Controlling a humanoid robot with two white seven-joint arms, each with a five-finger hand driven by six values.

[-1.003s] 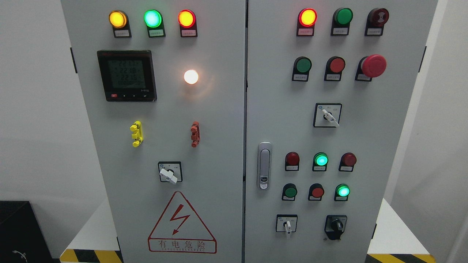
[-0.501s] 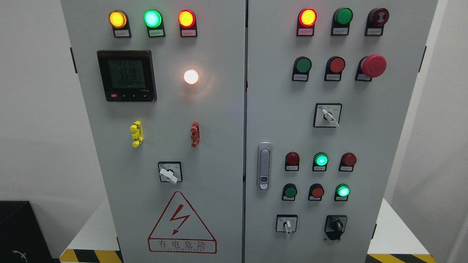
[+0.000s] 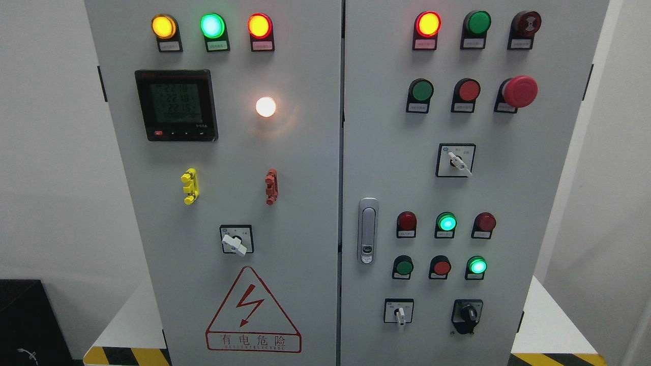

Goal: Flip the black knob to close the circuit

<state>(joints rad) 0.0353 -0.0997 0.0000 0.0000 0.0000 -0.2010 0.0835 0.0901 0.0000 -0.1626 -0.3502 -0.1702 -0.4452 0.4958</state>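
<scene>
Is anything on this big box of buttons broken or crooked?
Nothing looks broken. The white handles on two switches and point slantwise, but that may just be their setting. The black knob sits untouched at the lower right.

The cabinet [image 3: 305, 152] shows seven lit lamps, one black knob [image 3: 467, 315], three white selector switches.

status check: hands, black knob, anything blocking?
Neither hand in view. Black knob at lower right of right door, untouched. Nothing in front of it; white-handled switch sits to its left.
</scene>
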